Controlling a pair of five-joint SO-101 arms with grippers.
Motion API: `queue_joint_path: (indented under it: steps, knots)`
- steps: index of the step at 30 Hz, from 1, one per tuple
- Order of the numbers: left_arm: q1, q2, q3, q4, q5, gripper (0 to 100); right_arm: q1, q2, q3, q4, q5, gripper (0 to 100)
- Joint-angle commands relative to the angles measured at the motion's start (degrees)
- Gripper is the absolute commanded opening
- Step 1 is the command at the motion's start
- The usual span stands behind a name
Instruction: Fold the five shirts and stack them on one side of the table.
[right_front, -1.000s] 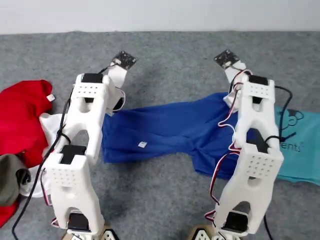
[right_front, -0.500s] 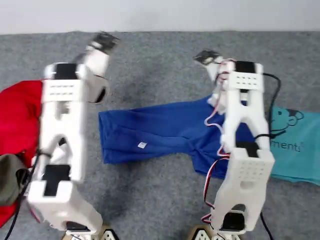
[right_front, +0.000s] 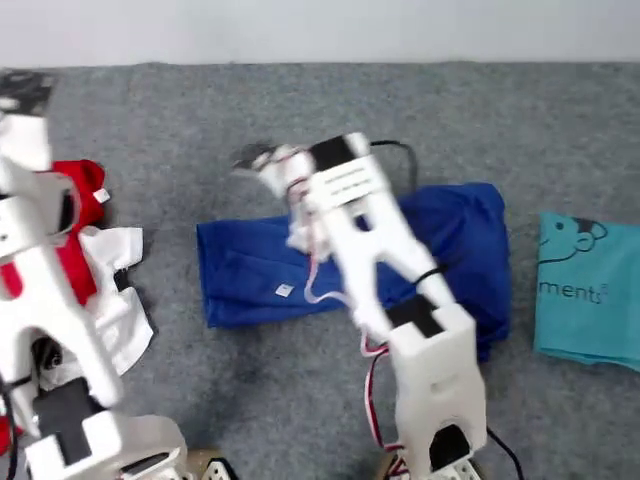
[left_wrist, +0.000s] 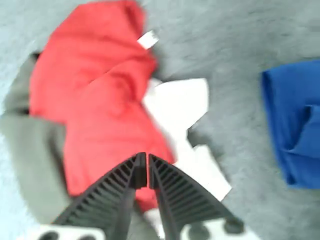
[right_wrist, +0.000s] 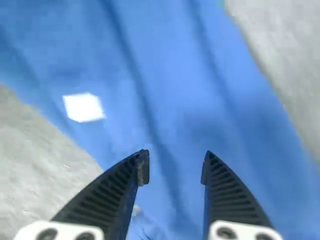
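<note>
The blue shirt (right_front: 250, 270) lies in the middle of the table (right_front: 450, 110). It looks partly folded. Its long way runs side to side, from the red shirt (left_wrist: 100, 90) end to the teal shirt (right_front: 590, 300) end.

The right gripper (right_wrist: 172, 167) hangs just above the blue shirt, at the end nearest the red shirt, close to the small white label (right_wrist: 82, 107). Its jaws are about half open with nothing in them. This arm is the nearer one, so I think it does the next fold.

The left gripper (left_wrist: 142, 162) is well away from the blue shirt, over the red shirt. Its jaws are almost pressed together and hold nothing. A white shirt (left_wrist: 180, 102) and a grey shirt (left_wrist: 30, 145) touch the red one in a pile.
</note>
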Motion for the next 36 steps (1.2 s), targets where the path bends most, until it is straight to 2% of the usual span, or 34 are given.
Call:
queue_joint_path:
  steps: [1, 5, 10, 16, 27, 32, 36]
  knots:
    - [-4.3, -4.1, -2.3, 1.1, -1.0, 2, -5.8, -3.7, -3.7, -3.1, -1.3, 18.6]
    - [-6.8, -5.4, -2.3, 1.1, -1.0, 2, -10.2, -3.7, -3.7, -8.0, -4.6, 18.7]
    - [-6.8, -7.6, 0.7, 1.2, -1.1, 2, -13.9, -0.7, -3.7, -9.7, -4.6, 18.7]
    - [-6.8, -11.1, 6.1, 0.3, -1.1, 2, -14.1, 6.2, -6.7, -11.7, -4.6, 18.7]
    - [-6.8, -20.7, 20.1, -6.7, -3.9, 2, -12.7, 19.4, -22.2, -9.3, -4.6, 17.8]
    - [-6.8, -24.4, 26.8, -9.7, -5.1, 2, -12.5, 21.1, -27.6, -5.3, -4.1, 0.2]
    - [-6.9, -26.1, 29.8, -10.3, -6.6, 2, -11.6, 20.9, -34.1, 0.0, -3.8, 0.9]
